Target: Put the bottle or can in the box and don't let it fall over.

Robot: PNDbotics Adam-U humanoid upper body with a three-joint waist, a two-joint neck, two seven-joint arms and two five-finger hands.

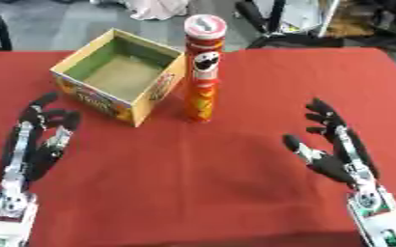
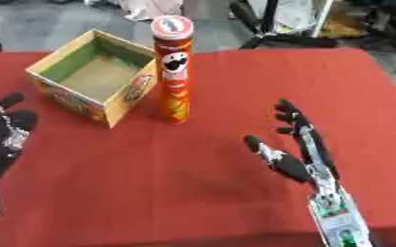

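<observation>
The can (image 1: 203,67) stood upright on the red tabletop (image 1: 235,183) near its far edge, just beside the open, empty box (image 1: 117,75). The left hand (image 1: 34,142) and right hand (image 1: 336,149) hovered near the front corners, fingers spread, holding nothing. Judged pre-grasp: next, a hand must reach and grip the can without tipping it.

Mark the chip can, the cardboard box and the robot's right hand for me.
chip can (image 1: 203,72): left eye view, on the middle of its upright red body.
cardboard box (image 1: 90,98): left eye view, on its printed front wall.
right hand (image 1: 332,164): left eye view, on the open palm.
</observation>
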